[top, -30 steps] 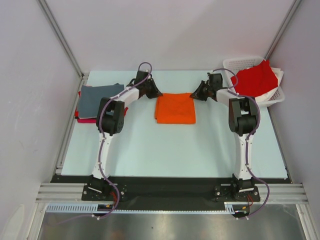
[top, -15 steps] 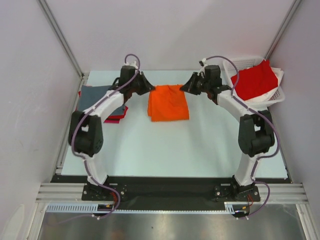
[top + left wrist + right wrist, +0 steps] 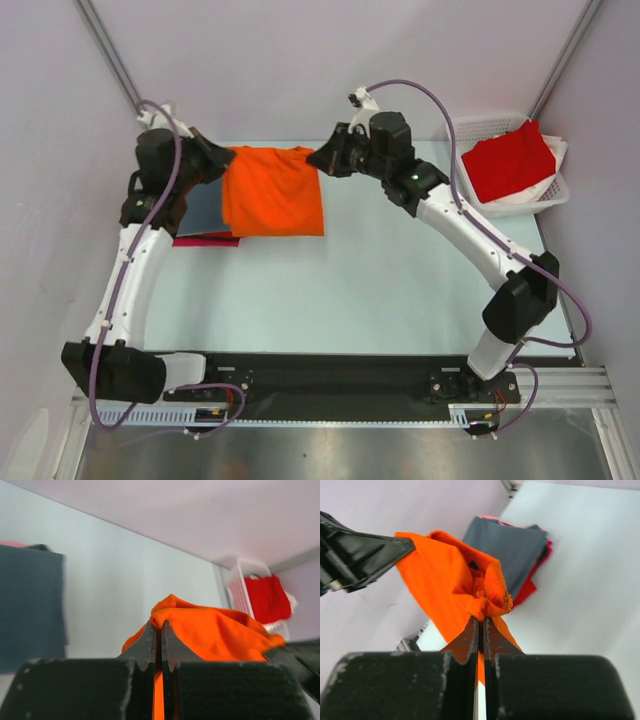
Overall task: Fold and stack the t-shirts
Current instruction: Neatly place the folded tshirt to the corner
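The orange t-shirt (image 3: 272,190), already folded into a flat rectangle, is hanging above the far left part of the tabletop (image 3: 400,270), stretched between the two arms by its far edge. The left fingers (image 3: 146,642) are pressing tight together on one far corner. The right fingers (image 3: 469,637) are pinching the other corner the same way, with a small bunch of cloth standing up between them.

The shirt's left part is hanging over the grey t-shirt (image 3: 203,205), which is lying folded at the far left. I cannot tell whether the near edge is touching that pile or the tabletop. A magenta t-shirt (image 3: 205,240) is peeking out from beneath the grey one, so at least two shirts seem to be lying folded and stacked.

The orange one looks folded and in need only of being lowered squarely onto the pile and let go. The red t-shirt (image 3: 508,160) is lying draped over the white basket (image 3: 550,195) at the far right, well apart from the pile. It is apparently waiting to be taken out, folded and stacked, so the job seems to be running well past halfway.
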Motion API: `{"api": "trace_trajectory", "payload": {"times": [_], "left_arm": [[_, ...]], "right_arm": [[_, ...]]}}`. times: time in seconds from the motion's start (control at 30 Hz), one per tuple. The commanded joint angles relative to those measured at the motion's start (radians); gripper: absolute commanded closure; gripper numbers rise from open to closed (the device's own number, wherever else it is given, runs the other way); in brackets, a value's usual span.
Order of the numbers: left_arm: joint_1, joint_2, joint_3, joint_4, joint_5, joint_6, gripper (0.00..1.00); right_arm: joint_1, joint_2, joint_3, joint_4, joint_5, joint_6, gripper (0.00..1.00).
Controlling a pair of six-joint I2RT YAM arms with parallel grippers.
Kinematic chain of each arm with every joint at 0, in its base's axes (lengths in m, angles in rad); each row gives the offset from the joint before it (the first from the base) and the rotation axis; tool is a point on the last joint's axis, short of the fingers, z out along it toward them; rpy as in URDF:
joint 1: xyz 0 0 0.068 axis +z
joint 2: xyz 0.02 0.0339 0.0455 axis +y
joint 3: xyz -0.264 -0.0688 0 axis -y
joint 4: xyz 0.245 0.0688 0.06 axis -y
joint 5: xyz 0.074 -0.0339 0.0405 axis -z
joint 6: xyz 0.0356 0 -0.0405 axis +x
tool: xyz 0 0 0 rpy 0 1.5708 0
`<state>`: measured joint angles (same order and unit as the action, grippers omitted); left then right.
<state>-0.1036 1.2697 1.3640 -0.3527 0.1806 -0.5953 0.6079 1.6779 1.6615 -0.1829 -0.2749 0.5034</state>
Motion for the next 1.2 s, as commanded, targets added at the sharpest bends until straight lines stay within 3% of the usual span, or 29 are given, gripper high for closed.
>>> {"api": "trace_trajectory", "payload": {"times": [0.0,0.1,0.23,0.43,0.9,1.17], "left_arm": [[0.1,-0.047,0.012,-0.084,-0.041,0.031,1.0],[0.221,-0.044,0.046,-0.123,-0.026,0.04,1.0],[0.361,-0.023,0.083,-0.158,0.006,0.054,0.99],[0.473,0.025,0.102,-0.166,0.026,0.066,1.0],[0.525,0.186,0.202,-0.117,0.042,0.066,1.0],[0.539,0.275,0.259,-0.098,0.053,0.051,1.0]], "right_arm": [[0.077,0.092,0.163,-0.038,0.059,-0.016,1.0],[0.141,0.192,0.25,-0.049,0.075,-0.012,1.0],[0.208,0.353,0.485,-0.09,0.085,-0.003,1.0],[0.256,0.58,0.728,-0.099,0.105,0.035,1.0],[0.236,0.721,0.785,0.137,0.118,0.086,1.0],[0.21,0.799,0.868,0.174,0.141,0.115,1.0]]}}
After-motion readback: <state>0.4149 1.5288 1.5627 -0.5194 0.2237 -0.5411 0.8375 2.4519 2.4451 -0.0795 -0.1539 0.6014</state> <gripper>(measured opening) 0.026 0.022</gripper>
